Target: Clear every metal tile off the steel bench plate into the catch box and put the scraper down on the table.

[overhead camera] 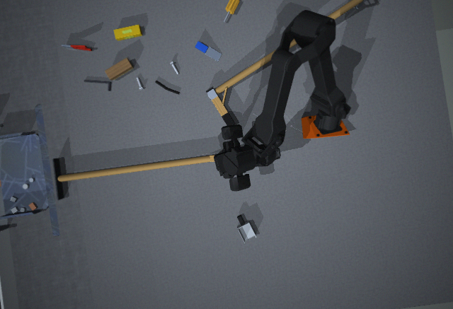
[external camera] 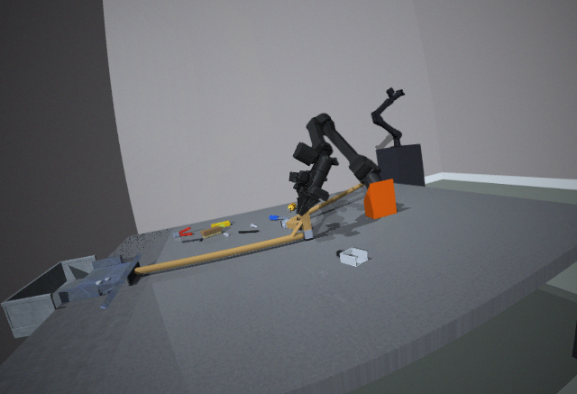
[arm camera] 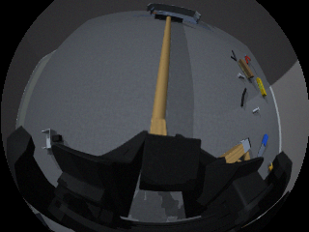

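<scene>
My gripper is shut on the long scraper's upright wooden handle; the fingertips are mostly hidden in the top view. The scraper's wooden shaft runs away from the gripper to its black blade, which stands at the near side of the bluish steel bench plate. Small tiles, pale ones and a copper one, show toward one side of the plate area in the top view. The catch box is beyond the plate; its floor is mostly hidden.
A second long wooden tool with a metal fork lies beside the arm. A clear scoop lies on the other side. A yellow block, a brown block, red pliers and other small tools lie farther off.
</scene>
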Tool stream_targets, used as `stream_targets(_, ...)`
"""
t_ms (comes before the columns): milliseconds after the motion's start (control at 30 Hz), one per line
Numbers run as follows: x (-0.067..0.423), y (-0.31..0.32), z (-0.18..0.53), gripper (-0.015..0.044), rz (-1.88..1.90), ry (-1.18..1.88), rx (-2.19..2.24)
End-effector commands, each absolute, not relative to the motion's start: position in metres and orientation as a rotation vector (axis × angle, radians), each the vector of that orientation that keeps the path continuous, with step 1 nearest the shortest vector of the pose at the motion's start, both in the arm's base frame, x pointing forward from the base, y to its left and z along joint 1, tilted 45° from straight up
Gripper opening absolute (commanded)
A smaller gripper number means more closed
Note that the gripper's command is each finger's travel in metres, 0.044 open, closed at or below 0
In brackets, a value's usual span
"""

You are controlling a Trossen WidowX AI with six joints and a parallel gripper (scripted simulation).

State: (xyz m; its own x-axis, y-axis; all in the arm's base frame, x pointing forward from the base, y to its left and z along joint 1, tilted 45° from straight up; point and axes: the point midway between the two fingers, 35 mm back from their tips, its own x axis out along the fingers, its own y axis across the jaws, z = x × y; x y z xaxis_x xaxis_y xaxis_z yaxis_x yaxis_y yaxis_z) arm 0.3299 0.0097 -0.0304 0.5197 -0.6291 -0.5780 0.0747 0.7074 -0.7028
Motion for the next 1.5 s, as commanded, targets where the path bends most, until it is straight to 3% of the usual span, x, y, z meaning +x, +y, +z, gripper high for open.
stream_targets(0, 0.340, 0.013, -0.030, 0.0000, -0.452, 0.931, -0.673)
stream_targets(1467, 0.401, 0.004, -0.029, 0.0000, -0.443, 0.931, -0.679)
